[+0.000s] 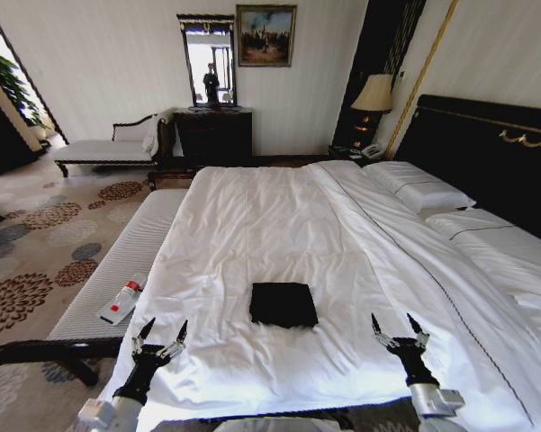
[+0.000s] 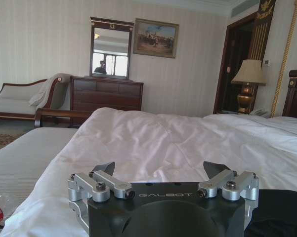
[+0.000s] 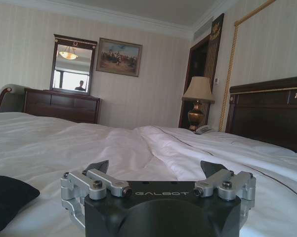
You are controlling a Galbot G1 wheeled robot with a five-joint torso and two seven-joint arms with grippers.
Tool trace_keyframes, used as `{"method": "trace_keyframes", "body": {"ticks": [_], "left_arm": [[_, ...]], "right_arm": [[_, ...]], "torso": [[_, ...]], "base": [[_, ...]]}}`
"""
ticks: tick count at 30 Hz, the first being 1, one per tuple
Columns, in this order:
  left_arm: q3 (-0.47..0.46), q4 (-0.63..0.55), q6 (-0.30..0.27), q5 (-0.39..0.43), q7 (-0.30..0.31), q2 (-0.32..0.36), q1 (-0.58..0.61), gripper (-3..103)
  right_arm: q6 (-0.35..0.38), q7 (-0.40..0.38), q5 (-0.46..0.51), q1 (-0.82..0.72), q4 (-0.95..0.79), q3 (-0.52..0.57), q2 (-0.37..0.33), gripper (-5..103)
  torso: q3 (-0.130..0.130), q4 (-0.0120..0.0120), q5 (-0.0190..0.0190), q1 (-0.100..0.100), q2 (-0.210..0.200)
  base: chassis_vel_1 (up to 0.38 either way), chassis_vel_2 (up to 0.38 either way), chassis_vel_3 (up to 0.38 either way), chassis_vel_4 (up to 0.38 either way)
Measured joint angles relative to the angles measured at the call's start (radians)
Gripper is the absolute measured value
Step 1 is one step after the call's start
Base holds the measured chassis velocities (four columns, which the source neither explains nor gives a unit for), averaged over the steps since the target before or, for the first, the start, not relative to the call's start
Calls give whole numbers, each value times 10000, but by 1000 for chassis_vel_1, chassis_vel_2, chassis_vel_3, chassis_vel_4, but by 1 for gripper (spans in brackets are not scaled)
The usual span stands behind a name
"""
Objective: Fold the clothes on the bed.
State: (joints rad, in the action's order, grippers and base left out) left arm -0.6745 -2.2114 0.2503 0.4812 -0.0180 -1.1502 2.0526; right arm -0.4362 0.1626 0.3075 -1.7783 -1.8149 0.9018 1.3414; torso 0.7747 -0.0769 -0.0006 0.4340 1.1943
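The black clothes (image 1: 284, 304) lie folded into a small flat rectangle on the white duvet of the bed (image 1: 270, 225), near its side edge closest to me. My left gripper (image 1: 165, 334) hovers open at the near side edge, to the left of the fabric. My right gripper (image 1: 398, 328) stands open at the same edge, to the right of it. Neither touches the cloth. In the left wrist view the open left gripper (image 2: 159, 169) has the dark cloth (image 2: 281, 207) beside it. In the right wrist view the open right gripper (image 3: 154, 168) has a corner of the black cloth (image 3: 7, 197) off to one side.
A long pale bench (image 1: 117, 270) runs along the bed's foot with a red-and-white bottle (image 1: 123, 300) on it. Pillows (image 1: 419, 189) lie by the dark headboard (image 1: 486, 153). A dark dresser (image 1: 213, 135), chaise (image 1: 108, 148) and lamp (image 1: 374, 94) stand at the far wall.
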Motion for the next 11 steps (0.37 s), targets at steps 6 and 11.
{"method": "trace_keyframes", "body": {"ticks": [6,11], "left_arm": [[0,0,0,0,0,0,0,100],[0,0,0,0,0,0,0,100]], "right_arm": [[0,-4,7,22,7,-6,1,100],[4,-11,7,29,7,-20,1,100]], "torso": [[0,0,0,1,0],[0,0,-1,1,0]], "base": [[0,0,0,0],[0,0,0,0]]}}
